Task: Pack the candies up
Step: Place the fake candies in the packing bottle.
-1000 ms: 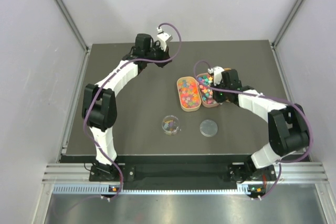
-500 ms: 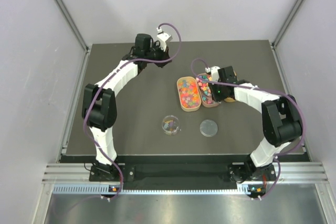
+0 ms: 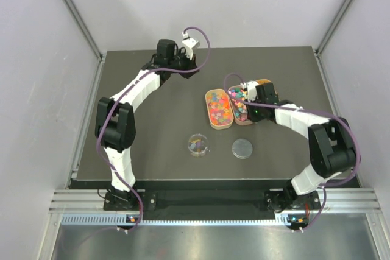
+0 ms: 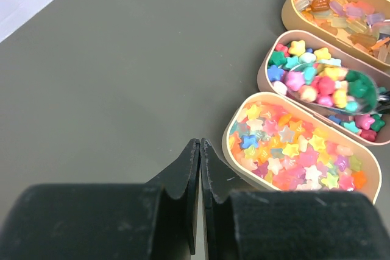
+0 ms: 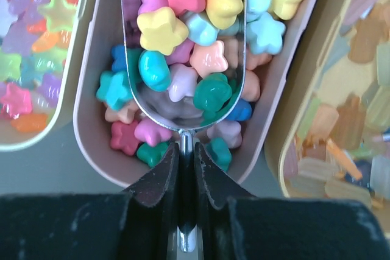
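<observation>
The candies fill three oval trays: bright stars in the left tray (image 3: 219, 109) (image 4: 298, 150), chunky mixed sweets in the middle tray (image 3: 239, 105) (image 5: 91, 144), and pale amber pieces in the right tray (image 3: 263, 83) (image 5: 341, 120). My right gripper (image 5: 186, 147) (image 3: 249, 111) is shut on the handle of the metal scoop (image 5: 183, 98) (image 4: 341, 86). The scoop lies over the middle tray, heaped with candies (image 5: 161, 28). My left gripper (image 4: 200, 144) (image 3: 190, 70) is shut and empty, over bare table behind and to the left of the trays.
A small round clear dish (image 3: 198, 145) holding a few candies and a round clear lid (image 3: 242, 148) sit side by side nearer the arm bases. The dark table (image 3: 146, 150) is walled by pale panels at the sides and back.
The right wrist swung left over the trays and came back, so it covers more of the amber tray again. The left arm has not moved.
</observation>
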{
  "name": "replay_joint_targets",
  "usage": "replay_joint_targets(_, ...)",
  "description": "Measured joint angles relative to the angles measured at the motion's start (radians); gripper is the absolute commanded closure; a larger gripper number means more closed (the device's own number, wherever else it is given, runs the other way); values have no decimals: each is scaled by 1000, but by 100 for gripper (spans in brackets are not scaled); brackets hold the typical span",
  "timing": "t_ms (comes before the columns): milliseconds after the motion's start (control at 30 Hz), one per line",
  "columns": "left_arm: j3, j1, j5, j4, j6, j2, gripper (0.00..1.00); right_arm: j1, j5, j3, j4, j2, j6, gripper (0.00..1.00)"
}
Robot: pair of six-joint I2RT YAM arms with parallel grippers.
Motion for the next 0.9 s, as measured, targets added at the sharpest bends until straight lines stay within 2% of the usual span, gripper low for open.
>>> replay_joint_targets(200, -14, 0, -6, -12, 12, 0, 92, 0, -5, -103, 60, -128, 5, 100)
replay_joint_targets(500, -21, 0, -31, -28, 55, 0, 93, 0, -11, -105, 71, -166, -26, 100)
replay_joint_targets(767, -17, 12, -104, -44, 82, -8, 92, 2, -82, 155, -153, -222, -236, 100)
replay_joint_targets(900, -99, 47, -184, -39, 69, -89, 88, 19, -145, 267, -262, -270, -362, 100)
